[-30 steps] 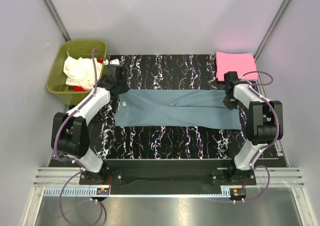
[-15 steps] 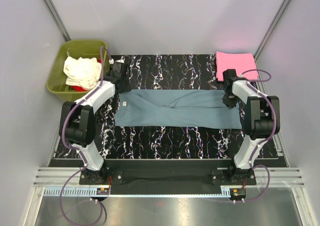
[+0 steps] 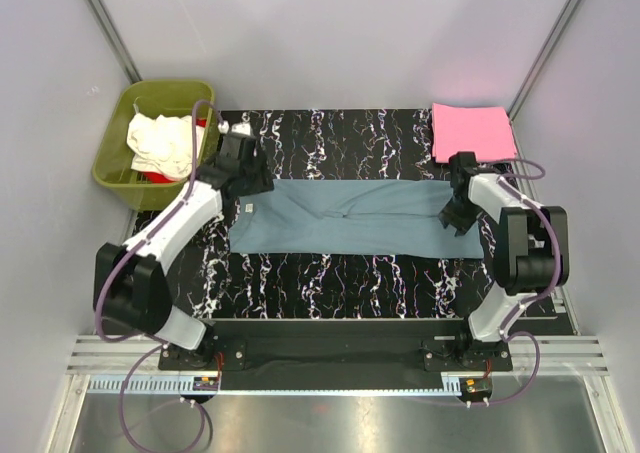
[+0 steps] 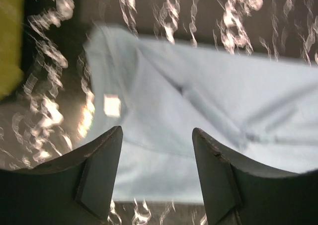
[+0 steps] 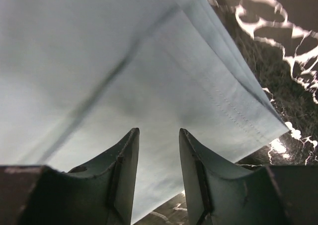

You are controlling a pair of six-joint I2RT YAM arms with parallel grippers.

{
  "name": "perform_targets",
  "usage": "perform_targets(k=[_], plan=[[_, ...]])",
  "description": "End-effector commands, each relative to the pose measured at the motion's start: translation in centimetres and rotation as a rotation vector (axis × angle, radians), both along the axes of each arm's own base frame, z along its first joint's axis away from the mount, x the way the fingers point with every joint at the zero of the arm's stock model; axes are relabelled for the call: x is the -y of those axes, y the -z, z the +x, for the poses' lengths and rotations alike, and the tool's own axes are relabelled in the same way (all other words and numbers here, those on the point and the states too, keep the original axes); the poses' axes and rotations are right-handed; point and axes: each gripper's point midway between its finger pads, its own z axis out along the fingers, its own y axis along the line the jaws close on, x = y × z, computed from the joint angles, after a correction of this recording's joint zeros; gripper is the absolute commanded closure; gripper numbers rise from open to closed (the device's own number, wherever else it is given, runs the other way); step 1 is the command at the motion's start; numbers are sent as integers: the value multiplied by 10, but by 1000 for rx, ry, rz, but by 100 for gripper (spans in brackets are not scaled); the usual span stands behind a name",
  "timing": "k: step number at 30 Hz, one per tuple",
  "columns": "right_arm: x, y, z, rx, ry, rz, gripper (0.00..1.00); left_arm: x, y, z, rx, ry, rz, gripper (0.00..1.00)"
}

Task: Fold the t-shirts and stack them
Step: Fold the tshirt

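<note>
Desk (image 3: 330, 283): black marbled top. Blue-grey t-shirt (image 3: 350, 218) lies flat across the middle as a long band. Olive tub (image 3: 112, 163) off far-left corner, holding heaped cream-white t-shirt (image 3: 160, 141) over red t-shirt (image 3: 152, 177). Pink t-shirt (image 3: 472, 131) folded, far-right corner. Left hand (image 4: 156, 130) over the band's left end, right hand (image 5: 158, 131) over its right end: both released, gripping nothing.

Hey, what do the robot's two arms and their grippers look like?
The left arm and right arm both have white links between bulky black joint housings, with a thin purple cable looping along each. The left gripper and right gripper each end in two dark, wedge-shaped fingers.
</note>
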Motion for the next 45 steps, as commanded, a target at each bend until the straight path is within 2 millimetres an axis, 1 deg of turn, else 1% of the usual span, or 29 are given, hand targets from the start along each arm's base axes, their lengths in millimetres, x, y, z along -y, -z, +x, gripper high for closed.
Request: perform_targets(k=[1, 2, 4, 5, 6, 8, 10, 11, 12, 14, 15, 17, 20, 22, 25, 27, 29, 30, 31, 32, 33, 34, 35, 36, 40, 41, 42, 43, 45], plan=[[0, 21, -5, -18, 28, 19, 55, 12, 29, -30, -57, 34, -80, 37], [11, 25, -8, -28, 64, 17, 55, 11, 49, -46, -98, 33, -91, 37], [23, 35, -18, -54, 101, 21, 55, 13, 62, -50, -108, 15, -122, 38], [27, 38, -18, -50, 115, 27, 55, 11, 73, -55, -129, -1, -119, 38], [30, 44, -26, -66, 128, 30, 56, 6, 86, -61, -150, -24, -108, 38], [39, 47, -30, -70, 151, 23, 56, 1, 101, -67, -184, -70, -105, 39], [42, 50, -38, -82, 163, 7, 56, -7, 111, -72, -209, -121, -82, 40], [46, 49, -42, -87, 174, -12, 56, -11, 117, -75, -228, -145, -63, 40], [44, 50, -47, -91, 183, -8, 57, -21, 122, -81, -251, -182, -19, 40], [40, 43, -47, -57, 187, 15, 57, -32, 128, -90, -286, -221, 25, 41], [37, 40, -50, -41, 189, 29, 57, -40, 130, -92, -285, -256, 57, 41], [34, 36, -52, -33, 189, 42, 57, -49, 131, -97, -296, -281, 97, 41], [38, 29, -56, -27, 200, 19, 57, -68, 127, -107, -301, -351, 174, 42], [40, 27, -57, -23, 210, 10, 57, -74, 123, -107, -281, -368, 190, 43], [39, 27, -57, -23, 214, 12, 57, -71, 107, -100, -242, -363, 173, 42], [39, 26, -58, -24, 216, 11, 58, -69, 91, -93, -209, -357, 158, 42], [40, 24, -60, -19, 218, 7, 57, -60, 77, -88, -165, -330, 122, 42], [39, 24, -61, -18, 221, 9, 57, -49, 76, -88, -166, -282, 81, 42], [39, 22, -59, -2, 222, 12, 57, -36, 68, -88, -138, -222, 21, 42], [38, 23, -60, -1, 227, 17, 57, -3, 62, -82, -103, -103, -102, 42], [38, 22, -59, 6, 229, 19, 58, 8, 63, -85, -95, -70, -150, 42], [37, 22, -58, 17, 230, 27, 58, 14, 70, -91, -108, -50, -184, 42], [37, 22, -59, 16, 233, 27, 58, 23, 70, -89, -95, -33, -222, 42], [37, 22, -58, 18, 235, 26, 58, 26, 76, -91, -118, -35, -244, 42], [45, 19, -63, 7, 250, -19, 58, 11, 115, -91, -237, -111, -124, 42], [45, 19, -64, 3, 254, -24, 59, 4, 125, -99, -288, -134, -82, 42], [47, 18, -66, 0, 257, -31, 58, -4, 128, -97, -299, -162, -33, 43], [48, 16, -66, 6, 264, -39, 59, -10, 138, -102, -346, -177, 13, 43], [49, 17, -69, 11, 270, -46, 58, -28, 146, -106, -362, -254, 92, 44]])
